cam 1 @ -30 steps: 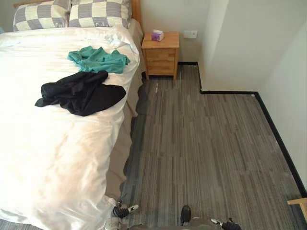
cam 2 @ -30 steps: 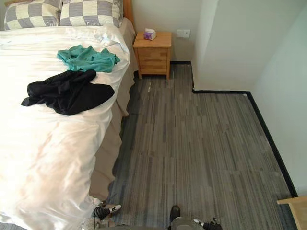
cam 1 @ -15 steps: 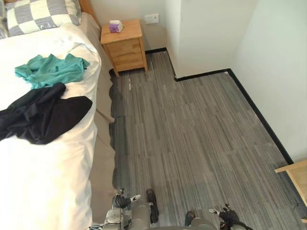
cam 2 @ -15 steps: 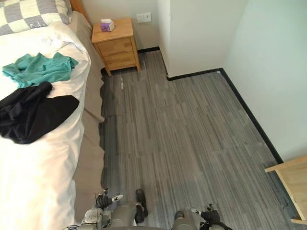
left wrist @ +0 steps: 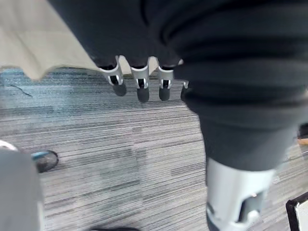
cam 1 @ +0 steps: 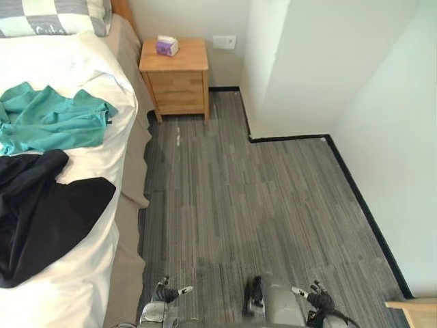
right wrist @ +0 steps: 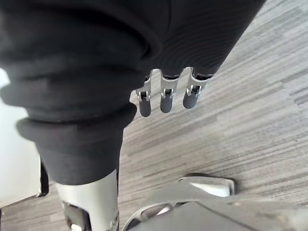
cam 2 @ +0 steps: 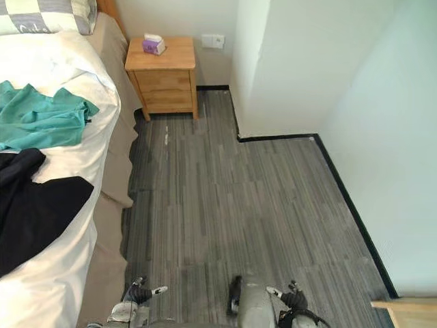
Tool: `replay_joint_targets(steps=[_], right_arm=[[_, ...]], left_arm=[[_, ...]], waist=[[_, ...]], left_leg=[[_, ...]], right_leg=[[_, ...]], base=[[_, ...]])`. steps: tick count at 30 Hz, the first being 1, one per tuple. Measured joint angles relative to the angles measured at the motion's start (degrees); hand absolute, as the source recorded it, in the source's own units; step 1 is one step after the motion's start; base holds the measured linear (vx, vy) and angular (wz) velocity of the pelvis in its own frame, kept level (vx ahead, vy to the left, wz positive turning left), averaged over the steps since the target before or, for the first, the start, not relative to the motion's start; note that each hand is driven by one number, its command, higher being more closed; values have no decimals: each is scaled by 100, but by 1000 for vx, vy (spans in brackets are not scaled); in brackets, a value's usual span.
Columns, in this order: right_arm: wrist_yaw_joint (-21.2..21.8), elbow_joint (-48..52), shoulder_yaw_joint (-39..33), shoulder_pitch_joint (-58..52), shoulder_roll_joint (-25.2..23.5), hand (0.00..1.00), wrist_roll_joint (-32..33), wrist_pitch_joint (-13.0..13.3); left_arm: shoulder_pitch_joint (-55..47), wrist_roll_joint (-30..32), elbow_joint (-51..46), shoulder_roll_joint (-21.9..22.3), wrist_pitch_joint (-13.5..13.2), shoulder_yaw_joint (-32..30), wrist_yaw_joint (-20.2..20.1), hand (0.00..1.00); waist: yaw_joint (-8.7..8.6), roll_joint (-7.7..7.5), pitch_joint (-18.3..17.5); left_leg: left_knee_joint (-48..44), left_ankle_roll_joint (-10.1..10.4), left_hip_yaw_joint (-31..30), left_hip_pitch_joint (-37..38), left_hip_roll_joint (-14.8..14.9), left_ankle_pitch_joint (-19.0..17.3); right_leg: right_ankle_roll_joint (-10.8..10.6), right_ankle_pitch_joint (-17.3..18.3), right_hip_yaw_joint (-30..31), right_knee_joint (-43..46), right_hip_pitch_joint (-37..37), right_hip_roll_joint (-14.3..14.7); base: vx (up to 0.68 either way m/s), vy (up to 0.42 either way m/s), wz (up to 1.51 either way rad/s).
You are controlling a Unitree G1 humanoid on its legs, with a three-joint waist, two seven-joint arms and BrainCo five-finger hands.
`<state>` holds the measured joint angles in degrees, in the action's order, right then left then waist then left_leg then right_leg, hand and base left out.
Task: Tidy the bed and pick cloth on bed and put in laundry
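Black cloth [cam 1: 41, 219]: lies crumpled on the white cover of the bed [cam 1: 75, 65], on the part nearer the foot, reaching close to the bed's floor-side edge.
Teal cloth [cam 1: 51, 119]: spread loosely on the bed just toward the pillow side of the black cloth; the two meet at one corner.
Left hand [left wrist: 140, 84]: low beside the bed's edge, fingers hanging straight and relaxed over the floor, holding nothing.
Right hand [right wrist: 166, 98]: low over the floor, fingers likewise loose and empty.
Change: the whole view has swung since half a second ago, so the camera moved; both cloths lie on the bed as they did, and both hands stay down at the bottom edge.
Pillow [cam 1: 48, 14]: checked grey and cream, at the head of the bed.
Floor [cam 1: 259, 205]: grey striped planks with a black skirting along the white wall [cam 1: 300, 61].
Nightstand [cam 1: 176, 78]: pale wood, beside the bed's head, drawers closed.
Tissue box [cam 1: 166, 46]: purple, on top of the nightstand.
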<state>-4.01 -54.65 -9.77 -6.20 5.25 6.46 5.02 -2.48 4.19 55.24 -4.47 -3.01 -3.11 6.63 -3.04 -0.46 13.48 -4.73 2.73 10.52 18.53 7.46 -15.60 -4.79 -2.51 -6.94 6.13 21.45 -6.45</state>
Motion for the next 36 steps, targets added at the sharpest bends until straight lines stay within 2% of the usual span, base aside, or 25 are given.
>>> replay_joint_targets(steps=[1,2,3,4,5,6,8,9,12,14,15,16,18,19,22,23,24,25,26,27,29,30,32,33,36], right_arm=[[21,-34,-36,34,33,0,-1,-11],[44,-58,-76,48,110,0,-8,-17],[55,-54,-165,50,171,0,-8,-16],[55,-28,-160,51,181,0,-16,-23],[34,-5,-137,28,189,0,-27,-63],[26,-3,-76,-2,231,0,-31,-104],[-3,-7,79,-23,262,0,9,-108],[-11,-7,125,-39,254,0,21,-108],[-13,-38,202,-11,256,0,45,-115],[-9,-59,203,132,217,0,85,-115],[-1,-67,197,186,178,0,90,-114],[14,-65,192,240,130,0,90,-102],[20,-68,199,286,78,0,88,-102],[17,-70,316,346,-83,0,68,-100],[43,-216,384,315,-252,0,-27,-110],[43,-346,354,247,-286,0,-38,-151],[54,-321,321,206,-311,0,-4,-147],[43,-280,249,192,-313,0,-34,-122],[47,-275,262,190,-297,0,-46,-110],[53,-229,261,167,-233,0,-43,-104],[52,-107,259,155,-198,0,-47,-93],[50,-23,245,169,-188,0,-45,-86],[52,-15,208,189,-163,0,-41,-56],[49,-24,166,202,-138,0,-45,-44],[50,-28,149,240,-145,0,-42,-44]], left_arm=[[-23,0,68,72,1,-125,-3,0],[-36,23,111,225,-4,-264,-2,0],[-117,48,112,415,-21,-461,0,0],[-166,48,117,467,-18,-556,-5,0],[-208,-4,54,576,-13,-801,0,0],[-215,-3,-41,616,-21,-843,-2,0],[-215,-7,-192,592,-65,-838,1,0],[-211,-6,-255,577,-72,-831,1,0],[-208,-28,-421,533,-188,-824,3,0],[-184,-140,-472,531,-231,-785,-4,0],[-144,-135,-468,532,-230,-699,-1,0],[-140,-134,-468,508,-228,-599,-3,0],[-88,-145,-470,520,-232,-594,-16,0],[-70,-120,-462,425,-220,-584,-16,0],[-54,-126,-424,312,-224,-651,-25,0],[-57,-128,-344,258,-213,-653,-23,0],[-60,-128,-312,241,-190,-657,-23,0],[-65,-122,-237,203,-148,-641,-25,0],[-64,-116,-214,187,-110,-637,-26,0],[-67,-116,-109,150,-46,-630,-26,0],[-116,-121,-93,121,6,-630,-15,0],[-131,-138,-74,96,14,-603,-7,0],[-151,-211,-70,107,5,-594,-4,0],[-207,-297,-93,135,-9,-587,3,0],[-204,-386,-119,149,-18,-578,11,0]], waist=[[1,116,-5],[37,297,-39],[67,482,-25],[81,512,-13],[75,560,-13],[101,548,46],[228,521,107],[259,470,113],[425,397,86],[517,367,97],[566,320,92],[574,317,94],[733,314,71],[709,92,-38],[707,-149,-45],[710,-228,-53],[703,-235,-54],[686,-280,-51],[681,-311,-42],[658,-342,-63],[539,-300,-55],[516,-265,-38],[500,-202,-9],[516,-84,-38],[530,-17,-62]], left_leg=[[16,76,-53,207,130,-42],[-163,234,-108,220,316,64],[-1122,331,-268,-57,611,301],[-1717,331,-390,-288,722,510],[-3062,323,-670,-904,941,1300],[-4500,433,-835,-1567,1170,1518],[-5875,376,-610,-2251,1375,1305],[-6027,369,-466,-2431,1364,1202],[-5329,267,342,-3202,1186,734],[-3614,218,1037,-3463,732,577],[-2425,225,1309,-3483,347,671],[-967,174,1622,-3474,-6,1041],[-638,-392,1744,-3555,-69,1737],[-604,-848,1780,-3484,-362,1796],[-841,-1256,1637,-3289,-664,1575],[-809,-1303,1569,-2912,-821,1344],[-781,-1269,1436,-2727,-859,1213],[-671,-1189,1183,-2330,-967,985],[-615,-1162,1051,-2134,-1058,918],[-459,-1164,661,-1651,-1207,829],[-243,-1162,163,-1166,-1249,824],[-82,-1143,-132,-870,-1220,819],[-63,-995,-409,-609,-1141,735],[-66,-770,-684,-452,-986,605],[-136,-429,-1243,-434,-794,394]], right_leg=[[72,-538,86,328,-1,109],[189,-496,80,840,120,269],[407,80,-99,1343,71,388],[457,249,-138,1423,-33,456],[527,484,-253,1385,-367,575],[597,620,-303,1126,-822,736],[693,704,-308,604,-1639,881],[727,750,-293,423,-1914,883],[672,900,-272,-163,-2698,820],[566,998,-278,-422,-3114,650],[460,1064,-342,-561,-3288,512],[316,1158,-418,-763,-3559,425],[166,1294,-388,-919,-3840,408],[104,1300,-439,-895,-3918,197],[10,1250,-386,238,-3729,-115],[-344,1041,-357,1539,-3442,-220],[-679,810,-329,2189,-3270,-280],[-989,132,-115,3505,-2844,-373],[-1048,128,-25,4191,-2594,-434],[-989,445,-121,5421,-2055,-664],[-731,881,-372,5750,-1558,-762],[-572,1258,-470,5398,-1304,-774],[-463,1502,-535,4574,-1102,-765],[-376,1491,-410,3122,-1054,-651],[-268,1051,643,1147,-885,-441]], base=[[601,-437,39],[568,-454,21],[545,-464,11],[524,-478,17],[543,-439,22],[544,-419,20],[579,-359,-1],[578,-337,-3],[444,-190,5],[608,-84,-4],[692,1,6],[697,25,6],[549,58,0],[622,70,12],[626,131,62],[759,231,82],[776,213,86],[510,102,67],[703,61,113],[538,-3,112],[503,-73,144],[469,-139,150],[436,-188,129],[402,-231,118],[371,-340,126]])
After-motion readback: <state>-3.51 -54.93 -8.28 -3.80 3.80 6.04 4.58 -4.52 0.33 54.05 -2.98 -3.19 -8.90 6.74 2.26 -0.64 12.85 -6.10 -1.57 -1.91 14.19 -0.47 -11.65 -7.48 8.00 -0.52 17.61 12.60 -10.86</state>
